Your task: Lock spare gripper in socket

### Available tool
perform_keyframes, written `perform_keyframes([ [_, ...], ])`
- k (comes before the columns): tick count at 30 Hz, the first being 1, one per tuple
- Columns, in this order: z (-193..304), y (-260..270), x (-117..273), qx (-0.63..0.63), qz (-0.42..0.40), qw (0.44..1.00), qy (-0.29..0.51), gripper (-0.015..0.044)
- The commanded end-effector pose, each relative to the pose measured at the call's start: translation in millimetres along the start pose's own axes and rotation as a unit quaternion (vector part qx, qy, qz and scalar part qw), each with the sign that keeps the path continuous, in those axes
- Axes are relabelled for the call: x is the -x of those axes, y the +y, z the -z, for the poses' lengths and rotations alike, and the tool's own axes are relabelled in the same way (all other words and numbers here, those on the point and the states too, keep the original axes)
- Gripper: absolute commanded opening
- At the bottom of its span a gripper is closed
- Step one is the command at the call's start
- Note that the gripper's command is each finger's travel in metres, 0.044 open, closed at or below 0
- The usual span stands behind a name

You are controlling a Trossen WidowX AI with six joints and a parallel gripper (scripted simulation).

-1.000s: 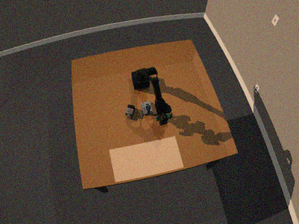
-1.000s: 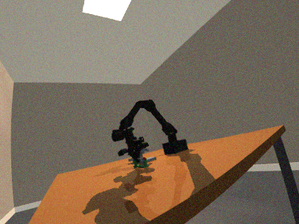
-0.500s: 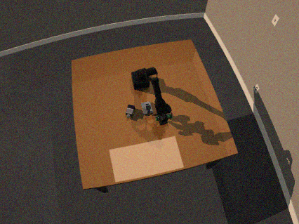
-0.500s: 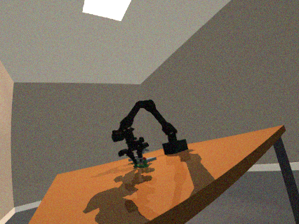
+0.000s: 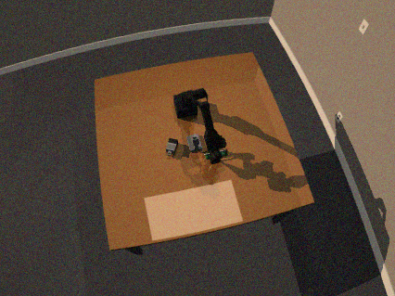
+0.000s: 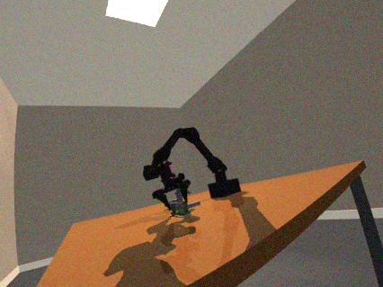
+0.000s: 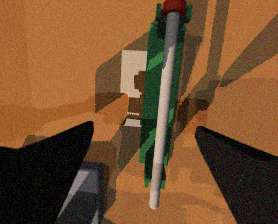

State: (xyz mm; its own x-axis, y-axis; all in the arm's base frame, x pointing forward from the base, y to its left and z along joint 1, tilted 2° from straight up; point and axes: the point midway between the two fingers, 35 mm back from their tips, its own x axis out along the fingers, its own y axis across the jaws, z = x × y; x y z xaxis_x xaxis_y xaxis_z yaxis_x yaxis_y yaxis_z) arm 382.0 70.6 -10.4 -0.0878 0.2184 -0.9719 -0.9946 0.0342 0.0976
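Observation:
The lock pin [image 7: 163, 100], a pale rod with a red head, lies lengthwise along a narrow green holder [image 7: 150, 90] [image 5: 224, 153] in the wrist view. My gripper [image 7: 145, 128] [image 5: 215, 157] [image 6: 177, 205] is open wide, with one black finger on each side of the pin and holder; nothing is held. Two small grey and black units stand to the left of my gripper in the top view: a nearer one [image 5: 195, 143] and a farther one [image 5: 172, 147]. They are too small to tell which is the mount and which the spare gripper.
A grey block [image 7: 91, 187] shows at the wrist view's lower left, beside the left finger. The arm's base [image 5: 185, 105] [image 6: 225, 188] stands behind the units. A pale rectangle [image 5: 192, 211] lies near the front edge of the wooden table [image 5: 125, 173]. Strong shadows cross the work area.

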Motion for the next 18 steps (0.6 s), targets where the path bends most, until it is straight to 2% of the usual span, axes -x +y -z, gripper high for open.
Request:
perform_keyframes([
  [1,-2.0,0.6,10.5,0.001,0.002,1.0,0.0,0.044],
  [18,-4.4,13.7,33.8,-0.009,-0.031,0.999,0.004,0.044],
])
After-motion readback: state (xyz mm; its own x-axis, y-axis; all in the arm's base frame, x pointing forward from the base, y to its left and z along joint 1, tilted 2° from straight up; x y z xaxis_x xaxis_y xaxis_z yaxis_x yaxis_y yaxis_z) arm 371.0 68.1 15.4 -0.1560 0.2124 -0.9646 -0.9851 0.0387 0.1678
